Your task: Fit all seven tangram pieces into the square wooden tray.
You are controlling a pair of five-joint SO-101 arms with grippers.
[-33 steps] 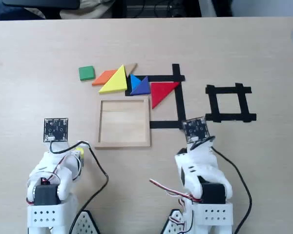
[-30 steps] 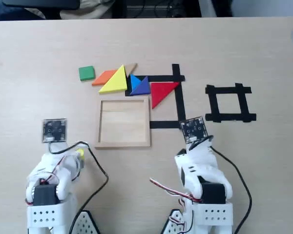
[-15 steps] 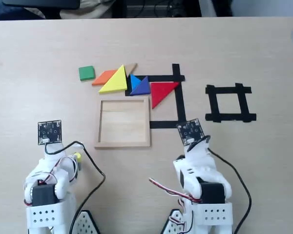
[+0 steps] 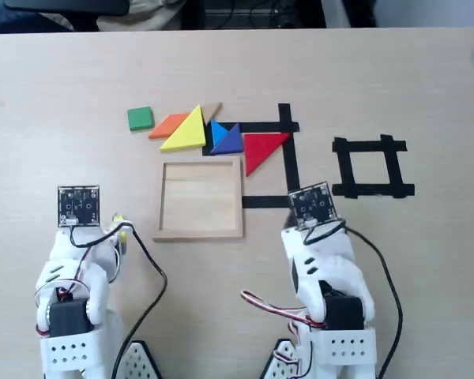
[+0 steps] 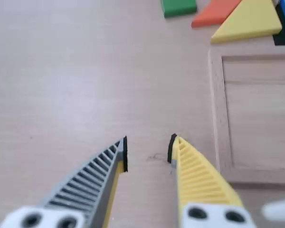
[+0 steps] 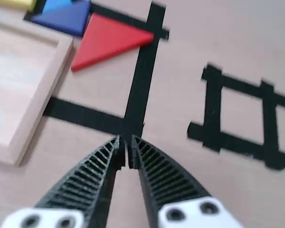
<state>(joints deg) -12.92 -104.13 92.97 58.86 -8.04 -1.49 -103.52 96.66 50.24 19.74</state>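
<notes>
Left gripper (image 5: 147, 149): spread open, holding nothing, low over the table (image 5: 61, 71).
Right gripper (image 6: 125, 142): pinched closed on nothing, tips above the black tape (image 6: 141, 90).
Tray (image 5: 217, 109): square, pale wood, sitting between the two grippers.
Pieces (image 4: 188, 131): bright flat shapes bunched just past the tray, farther from both grippers.
Change: left arm's drifted away from the tray; pieces haven't budged.

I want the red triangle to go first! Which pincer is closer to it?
Right. The right pincer hangs over the black tape corner, close to the red triangle. The left pincer is over bare table, across the wooden tray from it.
</notes>
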